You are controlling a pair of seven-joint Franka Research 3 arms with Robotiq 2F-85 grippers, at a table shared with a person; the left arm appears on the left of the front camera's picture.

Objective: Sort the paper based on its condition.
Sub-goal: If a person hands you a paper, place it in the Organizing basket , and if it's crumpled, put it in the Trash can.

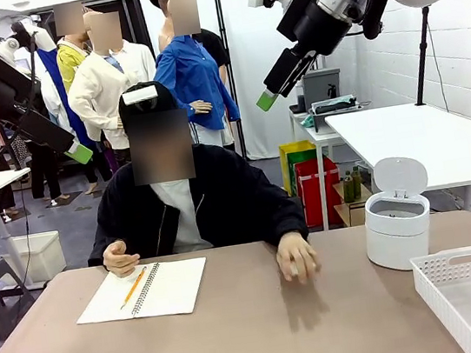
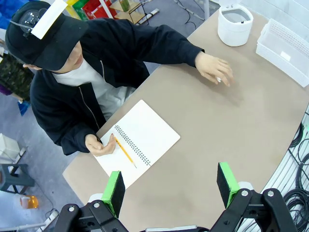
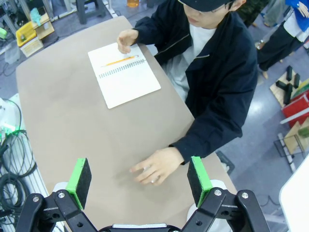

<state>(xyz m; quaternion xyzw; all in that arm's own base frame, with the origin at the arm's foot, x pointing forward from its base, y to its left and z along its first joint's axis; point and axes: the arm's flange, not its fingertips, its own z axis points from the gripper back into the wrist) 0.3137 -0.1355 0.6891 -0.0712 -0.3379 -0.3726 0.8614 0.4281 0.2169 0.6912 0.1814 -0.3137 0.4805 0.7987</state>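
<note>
- Above the table (image 1: 241, 342), in the person's outstretched hand (image 1: 298, 258): crumpled paper wad (image 2: 218, 79), a white sliver showing between the fingers.
- Handling, judged: very light, soft, springy; pinch gently across its bulk.
- Person's hand: palm down, loosely cupped around the wad.
- Overhead: left gripper (image 2: 169, 171), right gripper (image 3: 139, 162), jaws spread, empty, well apart from the wad.

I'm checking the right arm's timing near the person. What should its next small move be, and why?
Probably wait aloft rather than descend: the person's hand is held above the table beside the round white bin, with something small and white in its fingers, and the right gripper hangs high, jaws open and empty.
</note>
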